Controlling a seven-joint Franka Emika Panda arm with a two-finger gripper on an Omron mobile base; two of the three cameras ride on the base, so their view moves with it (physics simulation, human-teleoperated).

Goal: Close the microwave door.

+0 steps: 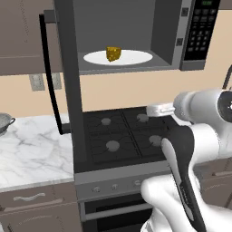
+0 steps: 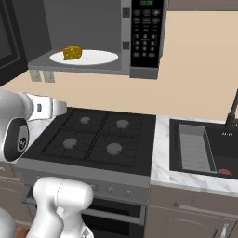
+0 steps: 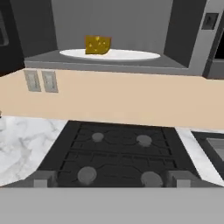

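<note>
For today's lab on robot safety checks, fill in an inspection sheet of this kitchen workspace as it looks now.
Surface: black stove, four burners, bare; marble counter beside it.
Job's things: microwave above the stove; microwave door swung wide open, its black handle untouched.
Clutter: yellow cheese wedge on the white turntable plate; metal bowl on the counter.
Tool: low over the stove front; jaws open.
Cables: nothing seen.
Surroundings: sink, wall outlets.

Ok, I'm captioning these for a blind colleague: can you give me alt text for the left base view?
The microwave hangs open above a black stove, its door swung out toward the camera, with a yellow cheese wedge on the white plate inside. The white robot arm rises at lower right.
</note>
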